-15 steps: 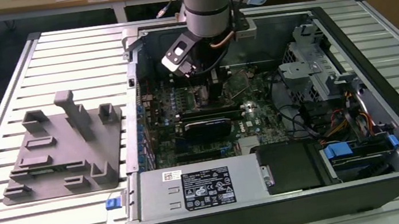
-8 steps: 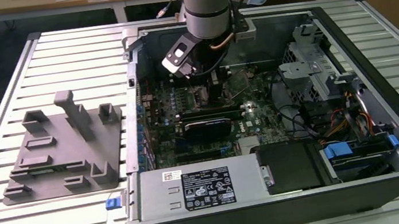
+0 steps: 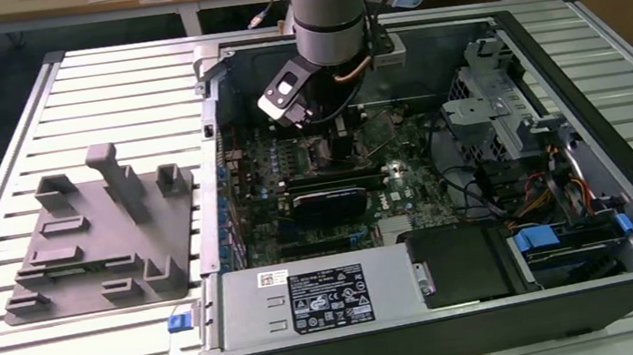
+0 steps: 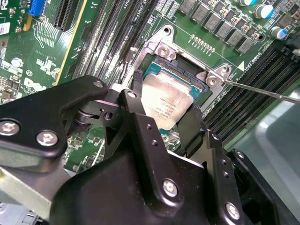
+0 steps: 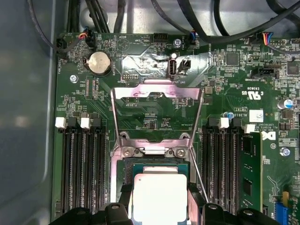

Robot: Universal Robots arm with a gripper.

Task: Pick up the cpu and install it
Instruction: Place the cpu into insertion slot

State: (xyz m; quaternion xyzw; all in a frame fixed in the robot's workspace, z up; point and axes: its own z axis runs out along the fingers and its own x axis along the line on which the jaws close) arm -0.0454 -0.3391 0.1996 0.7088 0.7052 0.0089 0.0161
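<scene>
Two black fingers of the gripper press against opposite edges of the cpu, clamping it. The chip's silver top faces up, directly over the motherboard socket. In the second wrist view it looks slightly tilted against the socket opening, and whether it is fully seated cannot be told. In the first wrist view the cpu lies between the dark fingers, just below the socket's hinged metal load frame, which stands flipped open. A thin metal lever juts out beside the socket. Memory slots flank the socket on both sides. In the exterior view the arm reaches down into the open computer case, which lies on a slatted table. A grey fixture block sits well apart, toward the exterior view's left.
</scene>
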